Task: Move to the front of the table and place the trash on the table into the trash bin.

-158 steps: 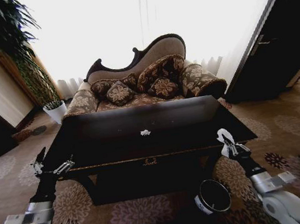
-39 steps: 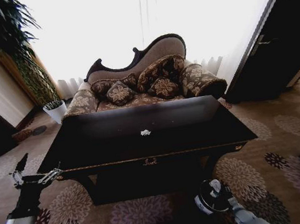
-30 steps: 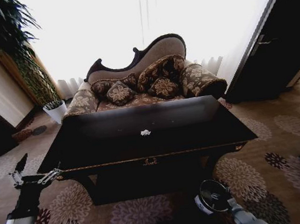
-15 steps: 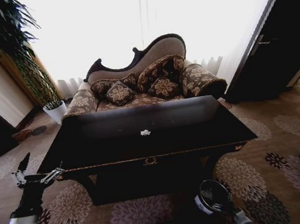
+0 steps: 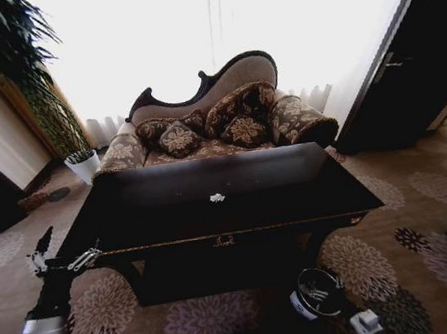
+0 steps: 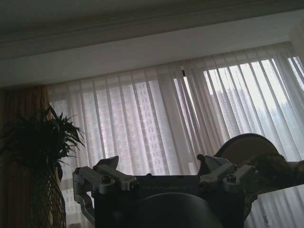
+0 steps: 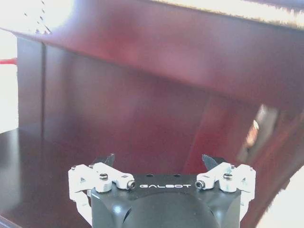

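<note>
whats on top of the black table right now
On the table only one small white paper wad shows, near the middle. No bottle or can is visible. The far part of the glossy top carries glare, which could mask small things.

tables point(image 5: 293, 195): 1 | white paper wads point(image 5: 217, 197) on tabletop: 1 | trash bins point(image 5: 316, 295): 1 | sofas point(image 5: 222, 93): 1 | patterned cushions point(image 5: 178, 137): 5 counted, some overlapped | white plant pots point(image 5: 83, 166): 1 | grippers counted: 2, left point(image 5: 62, 252), right point(image 7: 159, 164)
</note>
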Controlling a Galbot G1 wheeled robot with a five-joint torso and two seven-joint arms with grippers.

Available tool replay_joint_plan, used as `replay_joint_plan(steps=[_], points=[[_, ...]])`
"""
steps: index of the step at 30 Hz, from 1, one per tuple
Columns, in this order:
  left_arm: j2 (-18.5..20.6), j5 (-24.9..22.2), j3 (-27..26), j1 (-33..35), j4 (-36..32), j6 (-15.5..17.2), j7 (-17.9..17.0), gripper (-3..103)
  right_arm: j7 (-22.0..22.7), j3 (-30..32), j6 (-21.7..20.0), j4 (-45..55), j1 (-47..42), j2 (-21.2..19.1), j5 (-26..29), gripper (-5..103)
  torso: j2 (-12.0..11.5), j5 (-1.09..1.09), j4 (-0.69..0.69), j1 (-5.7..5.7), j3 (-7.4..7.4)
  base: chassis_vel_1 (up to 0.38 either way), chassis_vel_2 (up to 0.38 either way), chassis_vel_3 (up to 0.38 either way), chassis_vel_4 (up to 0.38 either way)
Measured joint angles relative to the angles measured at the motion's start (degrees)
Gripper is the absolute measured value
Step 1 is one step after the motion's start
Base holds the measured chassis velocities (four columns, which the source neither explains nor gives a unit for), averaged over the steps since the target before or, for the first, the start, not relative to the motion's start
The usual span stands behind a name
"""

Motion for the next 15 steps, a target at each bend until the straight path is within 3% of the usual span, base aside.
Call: replay_joint_plan(steps=[6,12,15], points=[[-0.1,0.2,0.9,-0.8,0.8,0.0,0.0,100,-3.3,4.6,3.2,3.7,-3.4,-5.6,-0.5,100,0.0,0.0,0.01,0.0,0.0,0.0,0.0,0.0,0.0],[-0.2,0.5,1.5,-1.5,1.4,-0.1,0.0,100,-4.7,7.9,4.1,6.2,-5.1,-7.9,0.5,100,0.0,0.01,0.0,0.0,0.0,0.0,0.0,0.0,0.0],[-0.2,0.7,1.8,-1.9,2.2,-0.2,0.0,100,-5.4,10.4,3.7,10.4,-7.0,-7.8,5.9,100,0.0,0.01,0.01,0.0,0.0,0.0,0.0,0.0,0.0]])
